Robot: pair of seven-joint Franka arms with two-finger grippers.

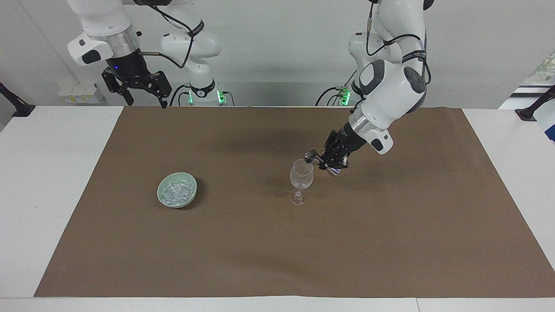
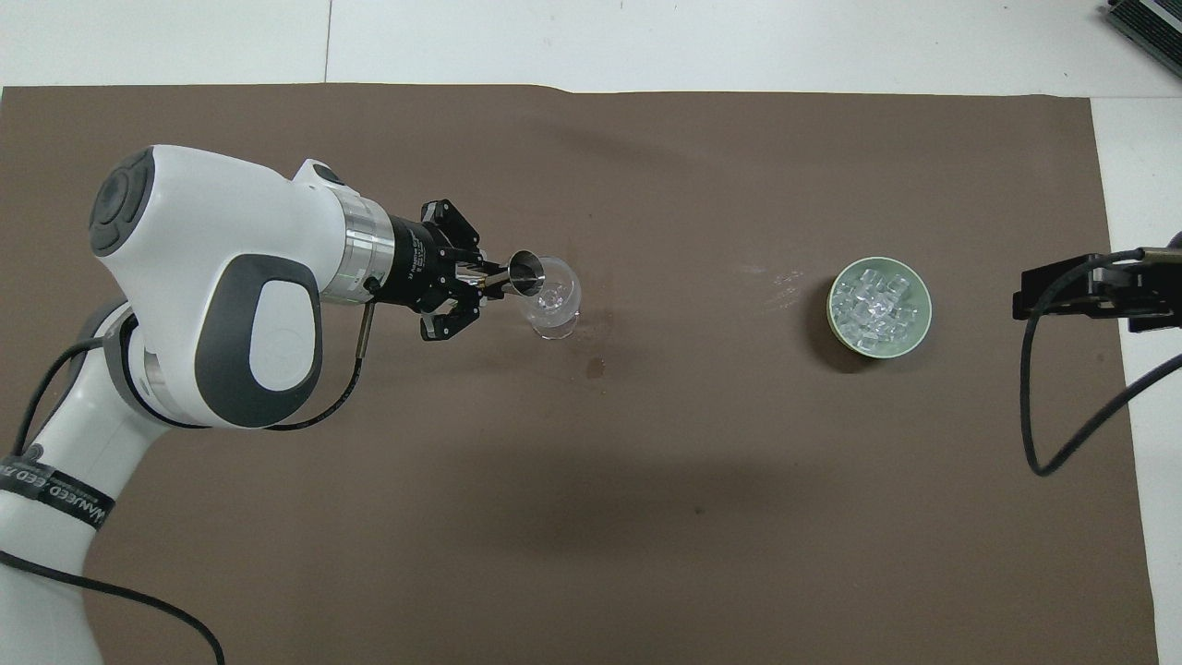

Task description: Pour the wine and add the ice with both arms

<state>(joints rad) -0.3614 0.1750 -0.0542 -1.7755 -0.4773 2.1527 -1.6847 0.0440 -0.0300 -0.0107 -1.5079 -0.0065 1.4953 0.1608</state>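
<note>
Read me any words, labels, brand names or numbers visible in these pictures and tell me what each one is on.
"WANEED" followed by smaller print too blurred to read: on the black strap around the white left arm.
White lettering on the black body of the left gripper: too small to read.
Nothing else bears text.

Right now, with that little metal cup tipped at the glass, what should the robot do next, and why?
Probably tilt the metal jigger a little further. The left gripper holds it tipped at the rim of the wine glass, which looks almost empty. The ice lies in its green bowl; the right gripper waits open.
</note>
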